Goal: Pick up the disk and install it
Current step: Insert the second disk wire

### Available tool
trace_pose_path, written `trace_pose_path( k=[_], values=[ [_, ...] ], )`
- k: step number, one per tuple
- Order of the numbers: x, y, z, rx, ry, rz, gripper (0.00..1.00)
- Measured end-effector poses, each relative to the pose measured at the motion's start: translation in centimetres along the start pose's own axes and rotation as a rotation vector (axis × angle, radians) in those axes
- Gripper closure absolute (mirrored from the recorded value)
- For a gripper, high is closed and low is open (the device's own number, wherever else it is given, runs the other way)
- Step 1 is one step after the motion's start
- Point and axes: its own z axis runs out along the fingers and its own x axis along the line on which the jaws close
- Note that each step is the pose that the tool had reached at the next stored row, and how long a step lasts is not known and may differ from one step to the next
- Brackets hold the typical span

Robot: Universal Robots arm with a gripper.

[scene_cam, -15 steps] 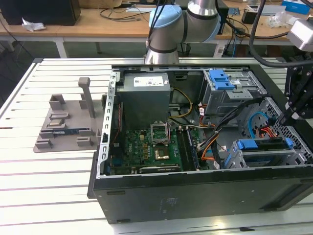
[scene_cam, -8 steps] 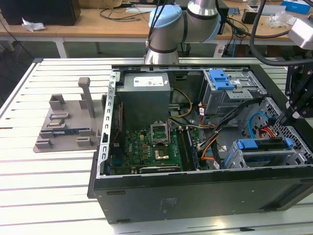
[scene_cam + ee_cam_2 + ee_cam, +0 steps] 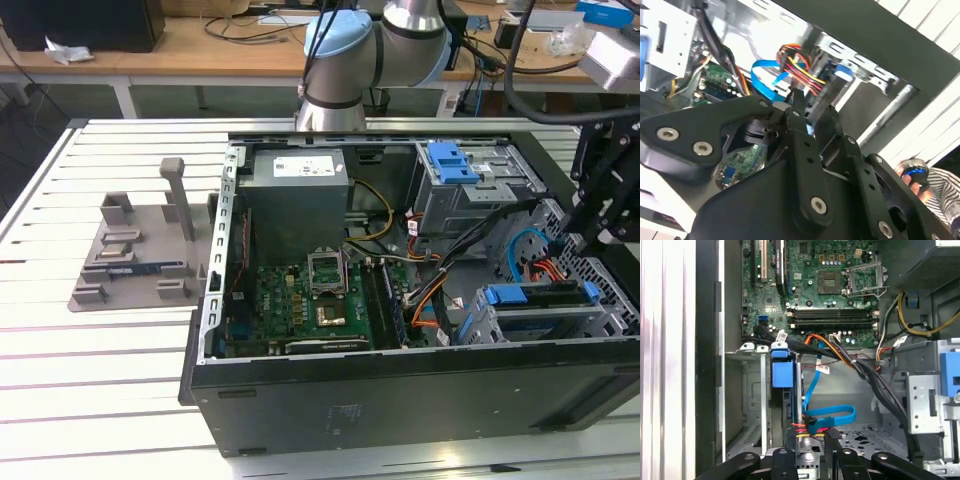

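The disk (image 3: 535, 302), silver with blue plastic rails, stands on edge in the lower bay of the open computer case (image 3: 400, 385), at the exterior view's right. In the first wrist view the disk (image 3: 796, 400) runs away from me, with a blue rail tab at its far end. My gripper (image 3: 578, 245) hangs just above the disk's near end. In both wrist views the gripper (image 3: 812, 442) (image 3: 814, 112) is open. One of the fingers (image 3: 790, 447) is close beside the disk's end, and red-and-yellow wires show in the gap.
A blue flat cable (image 3: 832, 417) and an orange-and-black wire bundle (image 3: 850, 360) cross beside the bay. The grey power-supply box (image 3: 297, 200), the motherboard (image 3: 300, 310) and a drive cage with a blue latch (image 3: 455, 165) fill the case. A grey fixture (image 3: 135, 250) sits on the table. A hand (image 3: 920, 175) shows outside the case.
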Motion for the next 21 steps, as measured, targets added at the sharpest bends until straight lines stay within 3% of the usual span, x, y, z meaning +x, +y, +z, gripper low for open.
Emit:
trace_pose_path(
  k=[2,7,12,13,15,21],
  values=[
    [0.01,0.48,0.34,0.0,0.0004,-0.011,0.64],
    [0.0,0.56,1.43,0.0001,0.0015,-0.024,0.64],
    [0.0,0.56,1.47,0.0001,0.0016,-0.025,0.64],
    [0.0,0.56,1.47,0.0001,0.0016,-0.025,0.78],
    [0.0,0.56,1.47,0.0001,0.0016,-0.025,0.84],
    [0.29,0.82,1.56,0.0002,0.0019,-0.025,0.84]
  ],
)
